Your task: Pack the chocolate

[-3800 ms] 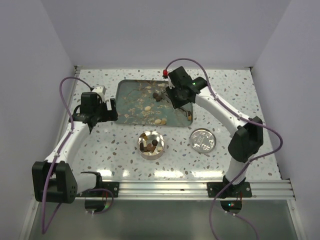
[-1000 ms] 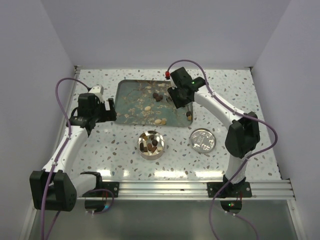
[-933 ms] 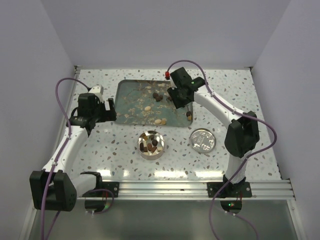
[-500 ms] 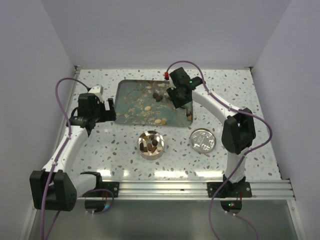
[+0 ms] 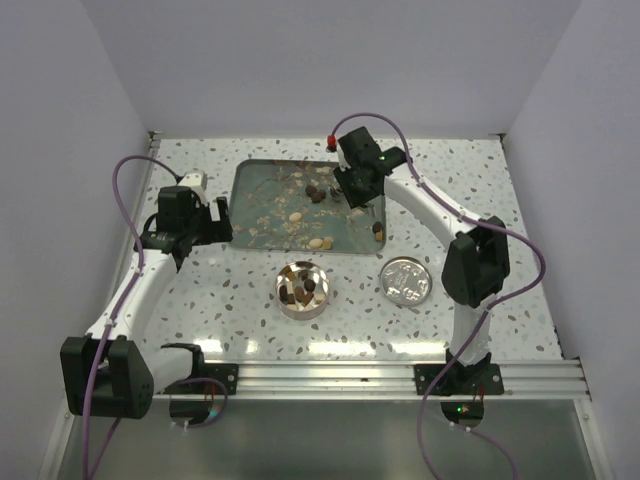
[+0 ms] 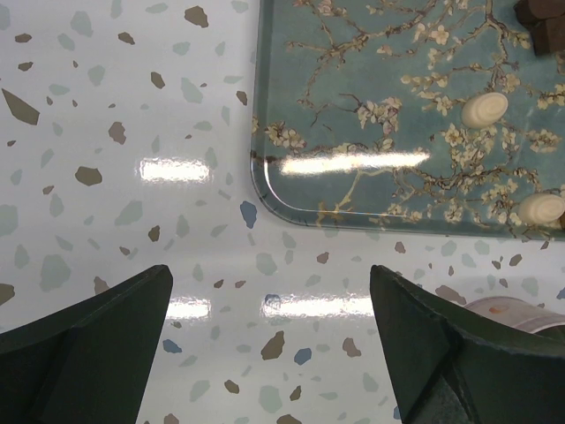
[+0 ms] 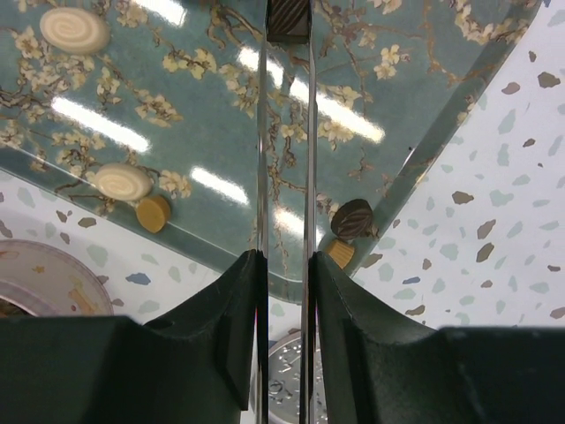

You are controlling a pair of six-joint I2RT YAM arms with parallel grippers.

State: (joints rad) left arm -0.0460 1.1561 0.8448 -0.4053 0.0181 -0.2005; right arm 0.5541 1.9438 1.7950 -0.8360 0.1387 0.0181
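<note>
The chocolate is small dark, tan and cream pieces. Several lie on the teal flowered tray (image 5: 262,200), and several sit in the round tin (image 5: 303,288). My right gripper (image 5: 351,196) is over the tray's right part. In the right wrist view (image 7: 288,22) its thin blades are shut on a dark ribbed chocolate piece (image 7: 288,16). Below it lie cream swirls (image 7: 75,29), a tan round piece (image 7: 154,213) and a dark piece (image 7: 353,218). My left gripper (image 5: 192,238) hangs open and empty (image 6: 269,353) over the tabletop, beside the tray's near left corner (image 6: 265,181).
The tin's lid (image 5: 406,280) lies flat to the right of the tin, in front of the tray's near right corner. The tin's rim (image 6: 521,314) shows at the lower right of the left wrist view. Grey walls close in the table on three sides.
My right gripper has shifted a little toward the far edge of the tray and its elbow has swung left. The left arm has hardly moved since one second ago.
</note>
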